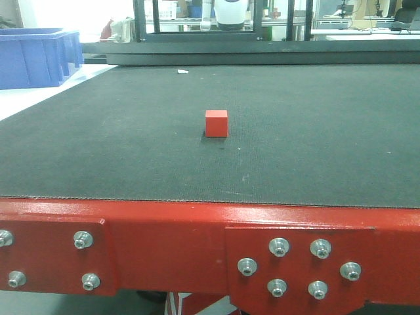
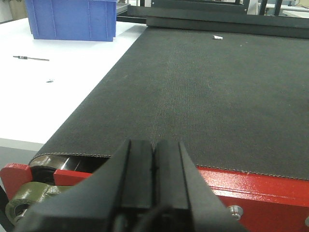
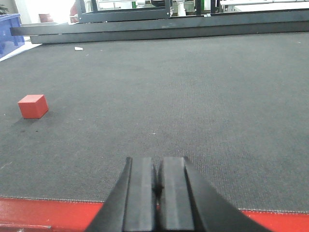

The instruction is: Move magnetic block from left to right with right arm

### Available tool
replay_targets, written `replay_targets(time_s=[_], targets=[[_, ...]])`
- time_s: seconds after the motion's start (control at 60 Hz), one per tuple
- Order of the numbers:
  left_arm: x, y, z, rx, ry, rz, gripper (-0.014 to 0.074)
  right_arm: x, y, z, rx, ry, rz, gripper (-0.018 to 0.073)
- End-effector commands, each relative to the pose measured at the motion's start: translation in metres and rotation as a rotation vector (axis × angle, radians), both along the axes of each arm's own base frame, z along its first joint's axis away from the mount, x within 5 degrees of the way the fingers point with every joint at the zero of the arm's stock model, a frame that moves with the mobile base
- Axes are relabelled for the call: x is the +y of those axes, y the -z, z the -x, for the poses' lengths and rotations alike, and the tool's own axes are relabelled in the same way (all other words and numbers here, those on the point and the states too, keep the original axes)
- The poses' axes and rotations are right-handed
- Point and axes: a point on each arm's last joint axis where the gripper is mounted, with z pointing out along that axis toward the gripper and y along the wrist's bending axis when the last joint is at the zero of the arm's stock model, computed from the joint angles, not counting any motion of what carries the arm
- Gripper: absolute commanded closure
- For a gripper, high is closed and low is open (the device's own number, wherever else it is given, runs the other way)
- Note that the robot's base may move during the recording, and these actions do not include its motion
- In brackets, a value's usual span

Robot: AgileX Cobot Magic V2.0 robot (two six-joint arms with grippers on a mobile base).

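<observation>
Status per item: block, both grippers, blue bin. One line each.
magnetic block: flat on the black mat, free, no gripper touching it.
left gripper: shut, empty, by the red frame.
right gripper: shut, empty, block ahead to its left.
blue bin: upright on the white surface beside the mat; contents not visible.

1. A dark woven mat (image 1: 131,131) covered the desk (image 1: 367,170), edged by a red bolted frame (image 1: 164,230).
2. A blue bin (image 1: 33,56) stood on a white surface (image 2: 58,96) at left.
3. Black metal framing (image 1: 216,37) and bright light lay behind.
</observation>
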Motion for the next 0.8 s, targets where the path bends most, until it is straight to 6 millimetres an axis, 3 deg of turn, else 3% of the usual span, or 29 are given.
replay_targets(time_s=[0.0,0.783], targets=[[0.0001,-0.005,0.0005,-0.085,0.001,0.008,0.0712,-0.0009,-0.0103,0.0017,-0.108,0.012,-0.001,0.0399],[0.0001,-0.005,0.0005,-0.085,0.001,0.008,0.0713,-0.0012,-0.0149,0.002,-0.158,0.016,-0.005,0.0399]])
